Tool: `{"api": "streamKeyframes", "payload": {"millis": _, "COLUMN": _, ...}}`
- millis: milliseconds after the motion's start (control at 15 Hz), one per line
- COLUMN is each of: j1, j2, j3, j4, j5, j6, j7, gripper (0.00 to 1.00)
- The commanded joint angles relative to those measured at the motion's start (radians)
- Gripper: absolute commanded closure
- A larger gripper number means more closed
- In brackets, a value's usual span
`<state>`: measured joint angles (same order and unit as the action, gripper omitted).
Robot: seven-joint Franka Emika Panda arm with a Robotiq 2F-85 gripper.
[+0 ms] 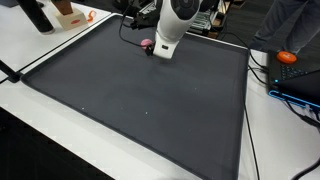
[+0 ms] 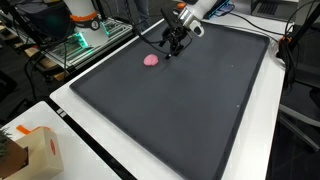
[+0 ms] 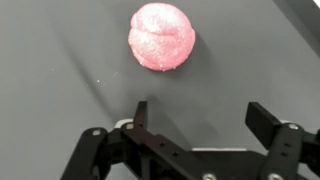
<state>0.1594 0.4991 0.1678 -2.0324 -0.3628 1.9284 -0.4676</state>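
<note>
Tool (image 3: 198, 112) spread wide | grips nothing | pink ball (image 3: 160, 37) near, untouched

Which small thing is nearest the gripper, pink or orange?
The pink ball, on the mat just ahead of the open gripper; the orange one lies off it.

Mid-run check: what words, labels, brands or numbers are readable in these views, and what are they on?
No text can be read in any view.
On the pink ball: nothing printed.
On the black mat: no markings.
On the gripper: no label shows.
On the cardboard box: an orange patch, too small and blurred to read.
</note>
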Motion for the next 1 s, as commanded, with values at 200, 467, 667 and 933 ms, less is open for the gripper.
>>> {"api": "streamKeyframes", "payload": {"millis": 200, "j1": 0.022, "j2": -0.106, "j3": 0.029, "j4": -0.138, "j5": -0.138, "j6": 0.029, "j7": -0.042, "gripper": 0.0}}
{"api": "streamKeyframes", "payload": {"millis": 467, "j1": 0.021, "j2": -0.139, "j3": 0.047, "j4": -0.183, "j5": -0.127, "j6": 0.027, "j7": -0.049, "gripper": 0.0}}
{"api": "streamKeyframes", "payload": {"millis": 667, "j1": 0.021, "j2": -0.157, "j3": 0.053, "j4": -0.204, "j5": -0.125, "j6": 0.029, "j7": -0.049, "gripper": 0.0}}
{"api": "streamKeyframes", "payload": {"millis": 933, "j1": 0.018, "j2": -0.166, "j3": 0.054, "j4": -0.213, "j5": -0.122, "j6": 0.037, "j7": -0.054, "gripper": 0.0}}
